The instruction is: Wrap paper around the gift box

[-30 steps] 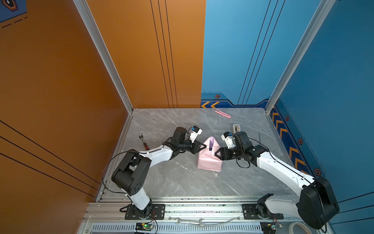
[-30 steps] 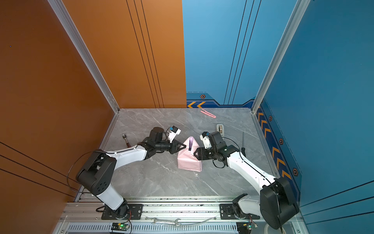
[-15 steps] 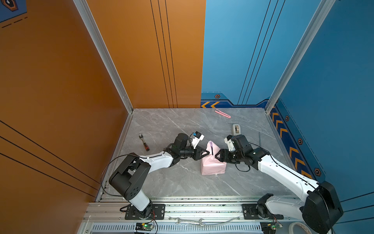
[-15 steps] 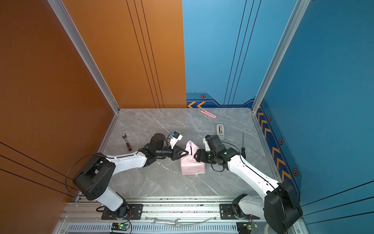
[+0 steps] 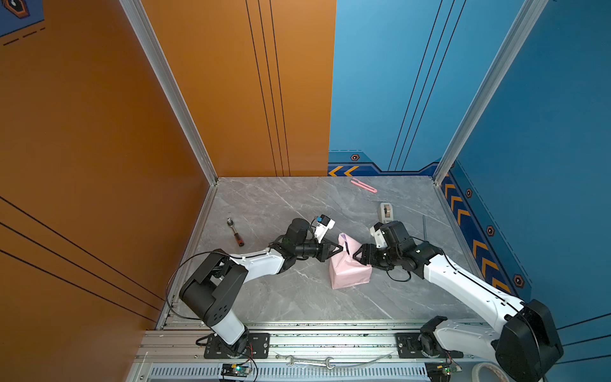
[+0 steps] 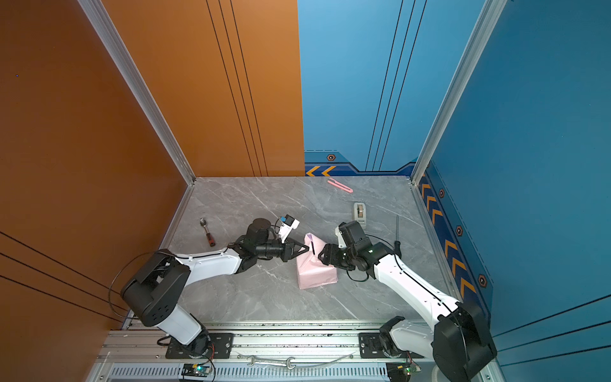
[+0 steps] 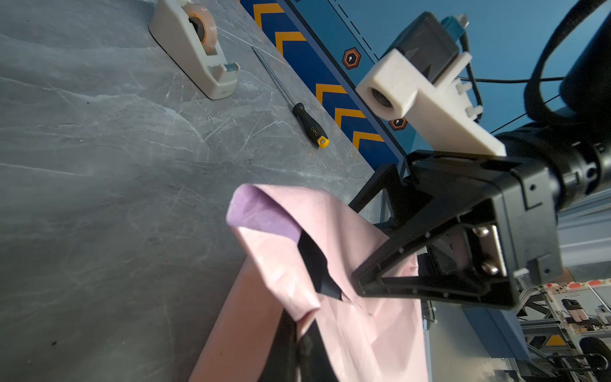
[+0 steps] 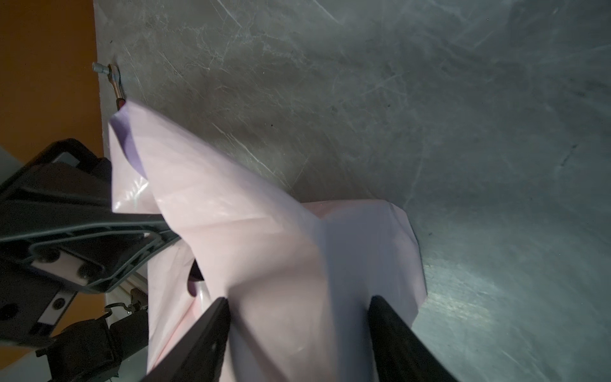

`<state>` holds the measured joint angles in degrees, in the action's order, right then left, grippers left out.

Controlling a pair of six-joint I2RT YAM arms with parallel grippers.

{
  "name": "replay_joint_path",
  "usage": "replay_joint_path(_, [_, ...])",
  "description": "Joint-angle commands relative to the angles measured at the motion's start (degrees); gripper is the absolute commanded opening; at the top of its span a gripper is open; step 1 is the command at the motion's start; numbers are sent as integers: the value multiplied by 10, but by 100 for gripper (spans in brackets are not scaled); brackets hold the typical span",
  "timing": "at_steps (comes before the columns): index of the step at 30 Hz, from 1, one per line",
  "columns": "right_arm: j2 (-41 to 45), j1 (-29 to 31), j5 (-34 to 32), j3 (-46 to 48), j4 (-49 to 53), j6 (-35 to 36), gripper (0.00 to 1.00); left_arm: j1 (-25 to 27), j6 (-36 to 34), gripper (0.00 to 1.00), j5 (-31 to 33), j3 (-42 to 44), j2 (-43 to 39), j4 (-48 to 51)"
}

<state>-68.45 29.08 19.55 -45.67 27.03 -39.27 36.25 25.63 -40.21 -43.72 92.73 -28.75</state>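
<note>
Paper [image 5: 350, 274]: pale pink side out, bunched into an upright parcel on the grey marble tabletop [image 5: 281, 297]. It sits lower than the beige tape dispenser [image 5: 386, 211] and a little to its left in both top views. The lilac side shows only where the top curls over.

Gift box: wrapped inside, not identifiable. A black sliver [image 7: 317, 264] shows under the lilac curl; cannot tell whether it is the box.

Left arm [image 5: 258, 263]: forearm stretched low and nearly level, wrist straight. The left gripper [image 5: 342, 248] points right in both top views and meets the parcel's upper edge on the face turned away from the dispenser. Jaws fully closed, tips buried in a fold of the paper, which they pinch.

Right arm [image 5: 463, 284]: long white link slants in from the lower right, wrist bent. The right gripper [image 8: 299, 297] tilts steeply down just below the dispenser in both top views, facing the left gripper tip to tip across the parcel. Jaws wide apart, one of its fingers [image 8: 390, 330] on each side of the papered bulk, both against the sheet. Cannot tell whether they squeeze or merely straddle it.

Black-handled screwdriver [image 7: 310, 129]: near the dispenser, to its right in both top views. Pink cutter [image 5: 363, 185]: above the dispenser, well apart from it
</note>
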Motion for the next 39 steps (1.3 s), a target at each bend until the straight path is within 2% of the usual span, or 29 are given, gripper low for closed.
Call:
replay_joint_path(1, [8,-8,-8,16,61,-23,69,20,-6,2,23,24,-20,18])
replay_joint_path(5, [30,-11,2,8,73,-59,71,34,-10,2,67,36,-43,17])
replay_joint_path(12, [78,-1,-19,35,99,-133,74,72,-28,5,180,68,-97,18])
replay_joint_path(14, [88,1,-13,56,78,-157,74,78,-31,11,199,77,-109,18])
replay_joint_path(16, [94,5,-12,69,60,-167,74,79,-30,24,200,81,-114,18])
replay_joint_path(21, [90,6,-1,73,34,-158,75,78,-27,32,174,80,-91,5])
replay_joint_path(24, [87,6,16,70,21,-162,75,75,-18,28,158,75,-70,-13])
replay_joint_path(28, [91,6,23,53,48,-168,77,76,-5,12,144,69,-56,-36])
replay_joint_path(31, [100,5,32,50,68,-188,80,78,3,3,155,73,-64,-44])
replay_joint_path(33, [108,7,40,58,63,-213,82,84,6,0,187,83,-78,-45])
replay_joint_path(39, [119,-6,59,69,59,-251,85,104,9,0,266,113,-120,-44])
